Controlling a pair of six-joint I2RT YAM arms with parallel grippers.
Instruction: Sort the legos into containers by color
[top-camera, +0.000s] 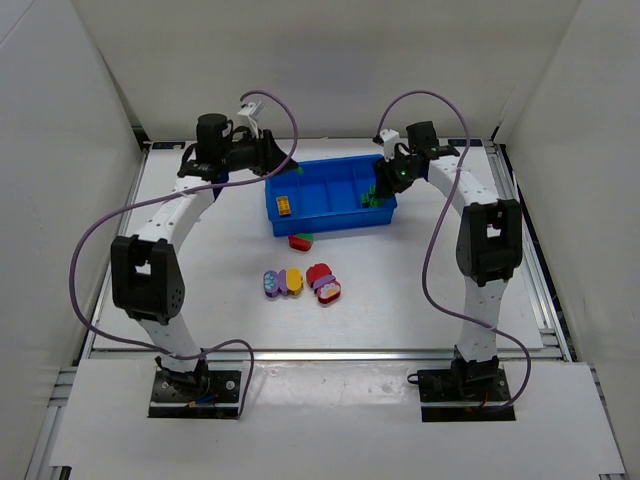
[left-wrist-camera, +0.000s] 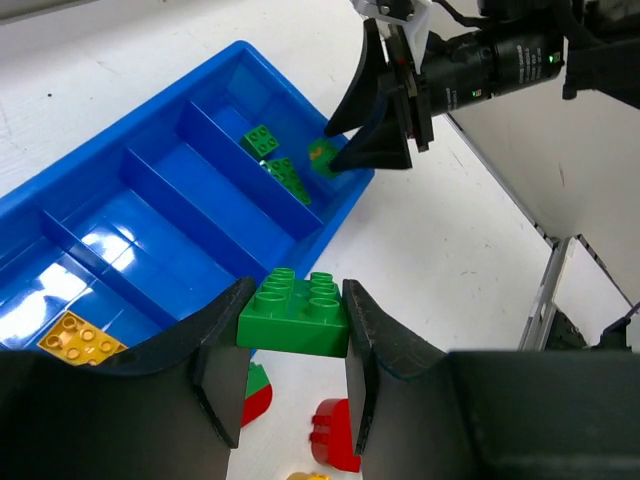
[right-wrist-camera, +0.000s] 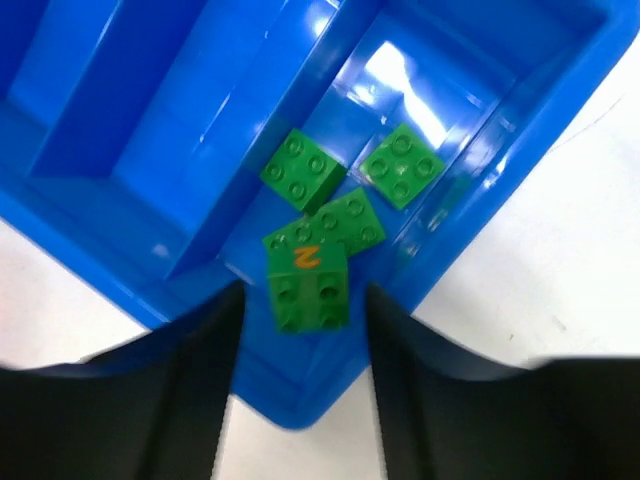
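The left gripper is clamping a green two-by-four brick between its fingers, hovering by the left end of the blue tray, where a yellow brick is lying in the leftmost compartment. The right gripper is hanging over the rightmost compartment with its jaws parted, and a gap is showing on each side of a green brick marked in orange. Three more green bricks are lying in that compartment. Red, purple and yellow bricks are sitting on the table near the tray.

A robotics lab test cell: plain white panels wall in a white bench edged by metal rails. A left arm and a right arm, trailing purple cables, stand bolted at its near edge.
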